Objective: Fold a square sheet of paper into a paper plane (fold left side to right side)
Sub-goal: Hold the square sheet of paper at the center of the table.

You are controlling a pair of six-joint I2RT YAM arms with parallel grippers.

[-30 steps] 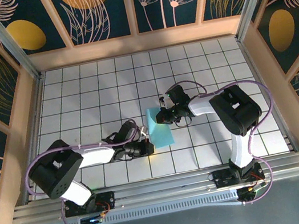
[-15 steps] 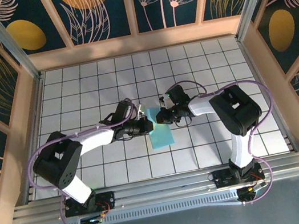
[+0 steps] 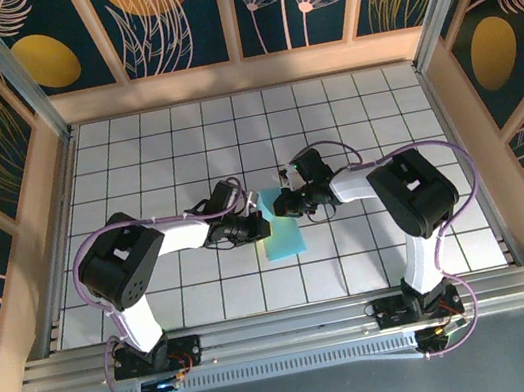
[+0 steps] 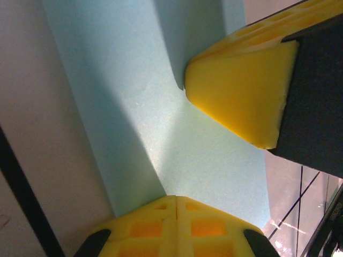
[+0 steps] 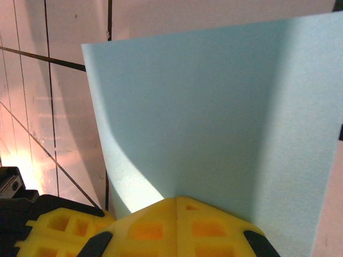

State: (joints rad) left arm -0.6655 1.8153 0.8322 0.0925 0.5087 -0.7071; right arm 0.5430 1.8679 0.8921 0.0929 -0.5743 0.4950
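Two closed pairs of fingers (image 4: 161, 227) meet the folded square sheet of paper (image 3: 285, 240) on the worktop (image 3: 133, 158): the left gripper (image 3: 257, 225) touches it with its tips, the right gripper (image 3: 285, 204) presses on top of it.

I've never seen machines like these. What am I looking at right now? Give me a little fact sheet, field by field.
Setting: white tiled table
Paper: light teal sheet, lying as a narrow rectangle near the table's middle
Left gripper: yellow fingers shut together, tip at the paper's left edge
Right gripper: yellow fingers shut together, tip at the paper's far end
Plane: no pointed shape yet
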